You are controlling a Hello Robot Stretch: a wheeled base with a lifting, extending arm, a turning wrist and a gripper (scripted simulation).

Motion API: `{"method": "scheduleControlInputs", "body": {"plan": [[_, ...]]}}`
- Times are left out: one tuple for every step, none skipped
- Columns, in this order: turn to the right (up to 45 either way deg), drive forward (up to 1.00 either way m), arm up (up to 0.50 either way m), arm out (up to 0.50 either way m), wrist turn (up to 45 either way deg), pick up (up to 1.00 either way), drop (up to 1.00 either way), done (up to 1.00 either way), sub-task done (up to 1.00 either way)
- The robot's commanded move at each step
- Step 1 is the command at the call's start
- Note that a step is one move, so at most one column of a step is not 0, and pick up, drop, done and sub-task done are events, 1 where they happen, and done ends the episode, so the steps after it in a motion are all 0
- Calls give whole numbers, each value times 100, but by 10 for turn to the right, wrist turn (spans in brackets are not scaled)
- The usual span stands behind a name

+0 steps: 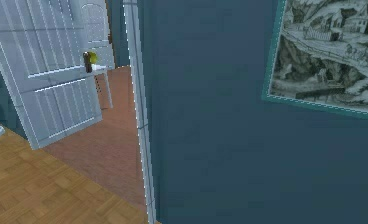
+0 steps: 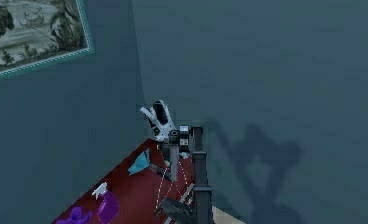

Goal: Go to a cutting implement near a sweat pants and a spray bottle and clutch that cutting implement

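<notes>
Two views, read left to right.

**Forward view.** A white door (image 1: 47,70) stands ajar. Through the doorway, a small table (image 1: 104,70) carries a yellow-green thing (image 1: 89,60) at its left edge. A teal wall (image 1: 212,130) follows, and a framed picture (image 1: 327,50) hangs at the right.

**Arm side view.** The picture hangs top left, above a red surface (image 2: 127,185).
- A purple cloth (image 2: 92,212) lies at the surface's near left edge.
- A teal scrap (image 2: 140,163) lies toward its far corner.
- Thin pale slivers (image 2: 162,180) lie just beside the arm (image 2: 200,185).
- The gripper (image 2: 152,135) hangs at the arm's far end, by the far corner of the surface.

Whether the jaws are apart or together cannot be told. Small things lie on the surface behind the gripper, so whether it holds anything cannot be told either.

**Cutting implement.** No blob has a shape sure enough to be named as it. The slivers near the surface's right edge are the likeliest candidate, as a judgement only.

**Step in hand.** Judging by the arm reaching over the surface, the drive appears finished and the reach for the grasp is under way.

**Next move.** This calls for picking the cutting implement out from the cloth beside it. The fingers then have to line up along its handle and come down to the surface without snagging fabric.
</notes>
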Motion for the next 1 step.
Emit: {"method": "scheduleControlInputs", "body": {"plan": [[0,0,0,0,450,0,0,0,0]]}}
